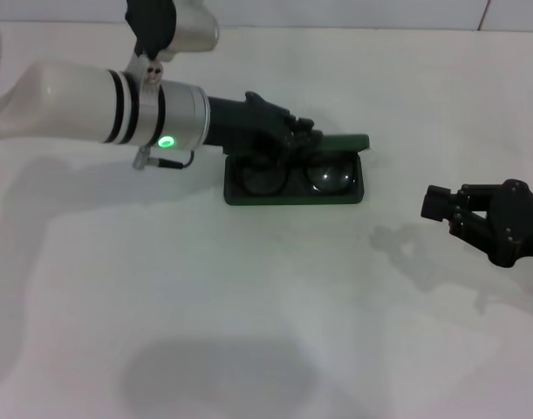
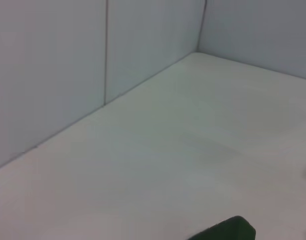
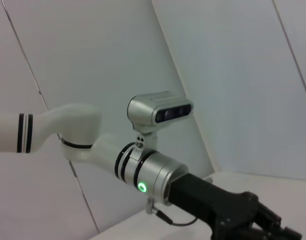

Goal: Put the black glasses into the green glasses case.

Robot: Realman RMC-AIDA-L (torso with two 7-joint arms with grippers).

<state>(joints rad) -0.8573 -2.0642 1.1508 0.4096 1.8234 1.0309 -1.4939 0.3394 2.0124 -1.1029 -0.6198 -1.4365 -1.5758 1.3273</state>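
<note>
The green glasses case [image 1: 294,197] lies open at the middle of the table, its lid [image 1: 346,140] raised at the far side. The black glasses [image 1: 329,177] lie inside it, lenses up, the left lens partly under my left gripper. My left gripper [image 1: 299,138] reaches in from the left and hangs over the case's far edge, by the lid. A corner of the green lid [image 2: 234,229] shows in the left wrist view. My right gripper [image 1: 437,203] is parked to the right of the case, apart from it, shut and empty.
The table [image 1: 249,305] is white, with white walls [image 2: 47,75] behind it and at its far corner. The right wrist view shows my left arm [image 3: 153,175] and its wrist camera [image 3: 160,111] from the side.
</note>
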